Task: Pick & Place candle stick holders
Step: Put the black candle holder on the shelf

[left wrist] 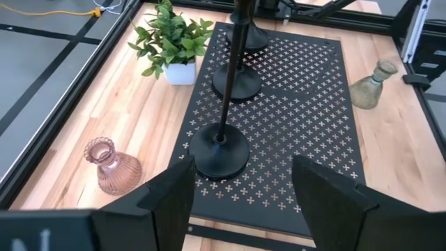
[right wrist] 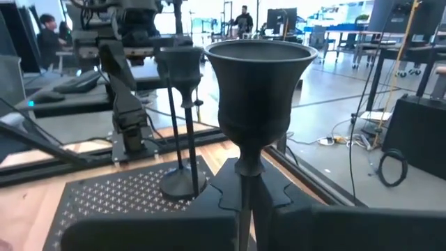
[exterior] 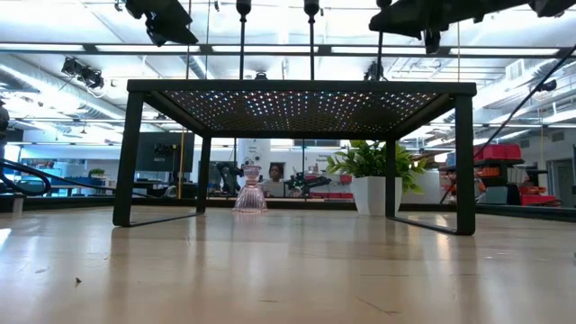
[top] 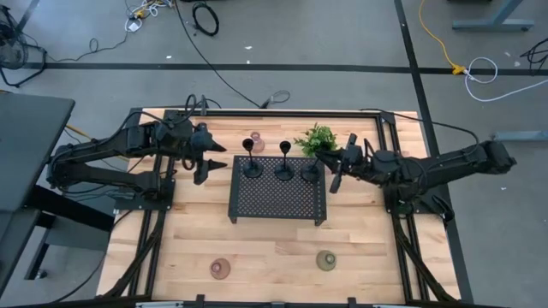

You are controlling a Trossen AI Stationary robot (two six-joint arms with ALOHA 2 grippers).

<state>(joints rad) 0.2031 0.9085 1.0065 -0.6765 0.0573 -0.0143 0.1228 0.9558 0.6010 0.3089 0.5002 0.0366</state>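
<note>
Three slim black stemmed holders stand in a row along the far edge of the black perforated tray point(top: 278, 205): left point(top: 252, 167), middle point(top: 283, 168) and right point(top: 310, 171). My right gripper point(top: 334, 169) is shut on the right one. My left gripper point(top: 210, 162) hangs open and empty just left of the tray, its fingers facing the left black holder point(left wrist: 219, 150). A pinkish squat holder point(top: 258, 145) stands on the table beyond the tray. Another pinkish one point(top: 220, 268) and an olive one point(top: 325, 260) stand near the table's near edge. My right gripper pinches the right black holder's thin stem point(right wrist: 243, 188) between its two fingers, below the cup point(right wrist: 258, 84). The fingers come level from the table's right side and lie across the stem. The holder stands upright; its round base point(left wrist: 247, 38) seems to rest on the tray.
A small leafy plant in a white pot point(top: 317, 139) stands on the table just beyond the tray's far right corner, close to my right gripper. The tray stands on legs point(exterior: 130, 157) above the wooden table. Bare wood lies between the tray and the near edge.
</note>
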